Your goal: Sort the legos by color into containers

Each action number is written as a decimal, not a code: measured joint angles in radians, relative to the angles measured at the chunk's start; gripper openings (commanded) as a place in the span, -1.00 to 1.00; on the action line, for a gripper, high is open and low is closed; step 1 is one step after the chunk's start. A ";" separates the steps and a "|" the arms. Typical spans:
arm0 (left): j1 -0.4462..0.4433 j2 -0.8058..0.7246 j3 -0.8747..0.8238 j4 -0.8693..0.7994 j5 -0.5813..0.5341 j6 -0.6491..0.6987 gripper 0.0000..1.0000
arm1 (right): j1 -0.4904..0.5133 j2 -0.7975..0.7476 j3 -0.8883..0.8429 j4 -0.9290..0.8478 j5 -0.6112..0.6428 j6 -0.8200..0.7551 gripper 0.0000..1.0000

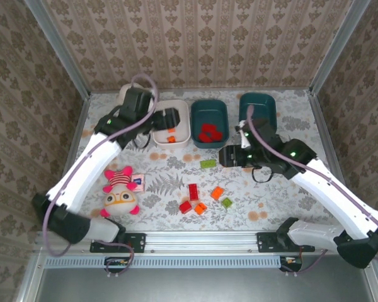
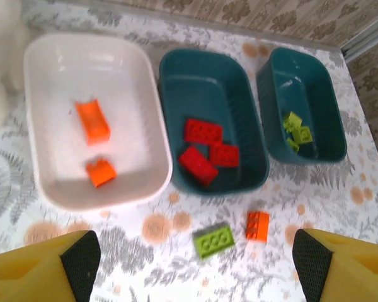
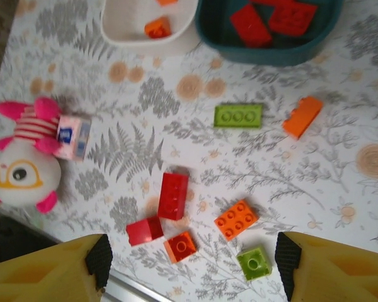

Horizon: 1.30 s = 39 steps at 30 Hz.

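Three red bricks (image 2: pixel 205 151) lay in the middle teal bin (image 2: pixel 176 82). The white bin (image 2: pixel 145 88) just left of it held two orange bricks (image 2: pixel 93 121), and the other teal bin (image 2: pixel 321 82) just right of it held a few green bricks (image 2: pixel 296 129). On the table (image 1: pixel 290 119) near the middle bin's front wall lay a loose green brick (image 2: pixel 213 240) and a loose orange brick (image 2: pixel 257 225), with a cluster of red, orange and green bricks (image 3: pixel 174 195) farther forward. The left gripper (image 2: pixel 195 270) hung over the white bin beside the middle bin, fingers apart and empty. The right gripper (image 3: pixel 189 270) hovered in front of the middle bin, likewise spread and holding nothing. A plush doll (image 1: pixel 120 192) lay well to its front-left.
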 measured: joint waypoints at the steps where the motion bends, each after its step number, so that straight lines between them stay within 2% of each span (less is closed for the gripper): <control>1: -0.001 -0.050 -0.063 -0.003 0.003 -0.007 0.67 | 0.035 0.011 -0.010 0.001 0.015 0.003 0.41; 4: -0.006 -0.193 -0.254 -0.019 0.007 -0.038 0.67 | 0.126 0.042 -0.062 0.004 0.043 0.023 0.43; 6: -0.009 -0.277 -0.356 -0.037 0.014 -0.063 0.66 | 0.152 0.067 -0.105 0.006 0.043 0.040 0.49; 10: -0.021 -0.439 -0.497 -0.075 0.022 -0.120 0.65 | 0.144 0.174 -0.130 0.030 0.056 0.072 0.60; 13: -0.026 -0.508 -0.536 -0.086 0.022 -0.147 0.65 | 0.132 0.313 -0.097 0.074 0.074 0.117 0.66; 21: -0.029 -0.511 -0.539 -0.087 0.021 -0.171 0.64 | 0.080 0.597 -0.010 0.180 0.131 0.357 0.79; 28: -0.041 -0.509 -0.539 -0.085 0.014 -0.180 0.63 | 0.046 0.642 0.008 0.239 0.227 0.653 0.62; 39: -0.047 -0.509 -0.539 -0.085 0.010 -0.183 0.63 | 0.020 0.777 0.082 0.271 0.264 0.894 0.63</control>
